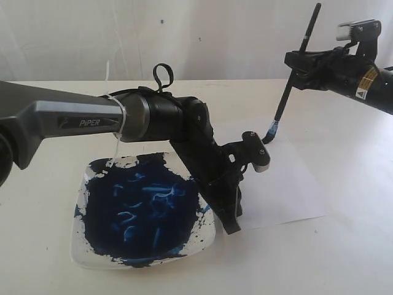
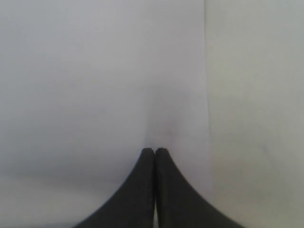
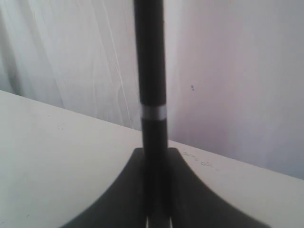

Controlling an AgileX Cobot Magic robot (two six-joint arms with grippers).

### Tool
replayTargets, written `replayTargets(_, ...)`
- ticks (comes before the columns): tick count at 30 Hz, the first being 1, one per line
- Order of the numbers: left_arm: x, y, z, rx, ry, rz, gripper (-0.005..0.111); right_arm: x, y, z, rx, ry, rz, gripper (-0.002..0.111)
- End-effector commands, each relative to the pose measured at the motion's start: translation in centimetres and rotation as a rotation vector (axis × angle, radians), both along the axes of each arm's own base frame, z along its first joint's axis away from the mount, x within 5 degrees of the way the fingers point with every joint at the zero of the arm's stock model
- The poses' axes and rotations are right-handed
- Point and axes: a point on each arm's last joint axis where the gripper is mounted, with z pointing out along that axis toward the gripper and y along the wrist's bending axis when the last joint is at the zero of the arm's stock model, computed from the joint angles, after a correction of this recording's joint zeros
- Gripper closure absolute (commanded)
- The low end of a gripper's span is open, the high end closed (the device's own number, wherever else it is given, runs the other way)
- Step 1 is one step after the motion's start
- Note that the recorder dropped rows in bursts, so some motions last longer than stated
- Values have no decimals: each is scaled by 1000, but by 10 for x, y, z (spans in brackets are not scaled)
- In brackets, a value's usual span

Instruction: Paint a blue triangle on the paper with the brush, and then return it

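My right gripper (image 1: 298, 61) is shut on the brush (image 1: 285, 101), a long black handle held steeply upright; its blue-stained tip (image 1: 271, 131) hangs just above the far part of the paper (image 1: 282, 184). In the right wrist view the handle (image 3: 149, 71) rises between the fingers of the right gripper (image 3: 155, 153). My left gripper (image 1: 232, 226) reaches across and points down onto the paper's near left edge, shut with nothing between its fingers. In the left wrist view the left gripper (image 2: 154, 151) rests on the white paper (image 2: 95, 85). No blue triangle shows on the paper.
A square dish (image 1: 78, 249) smeared with dark blue paint lies left of the paper, under my left arm. The left arm's wrist camera block (image 1: 256, 150) sits close beside the brush tip. Cream tabletop (image 1: 344, 246) surrounds the sheet; a white wall stands behind.
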Motion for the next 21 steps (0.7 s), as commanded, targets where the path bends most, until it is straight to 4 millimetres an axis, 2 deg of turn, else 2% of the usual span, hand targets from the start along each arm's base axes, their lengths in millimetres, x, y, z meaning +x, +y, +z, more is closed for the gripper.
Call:
replayTargets(1, -3, -2, -3, 8, 16, -8, 107, -1, -3, 7, 26, -32, 18, 108)
replayTargets(14, -3, -2, -3, 8, 16, -8, 107, -23, 4, 51, 39, -93, 140, 108)
replayTargets(18, -3, -2, -3, 8, 16, -8, 107, -35, 5, 53, 83, -87, 150, 108)
replayTargets(21, -3, -2, -3, 8, 16, -8, 107, -43, 1, 43, 158, -34, 82, 108)
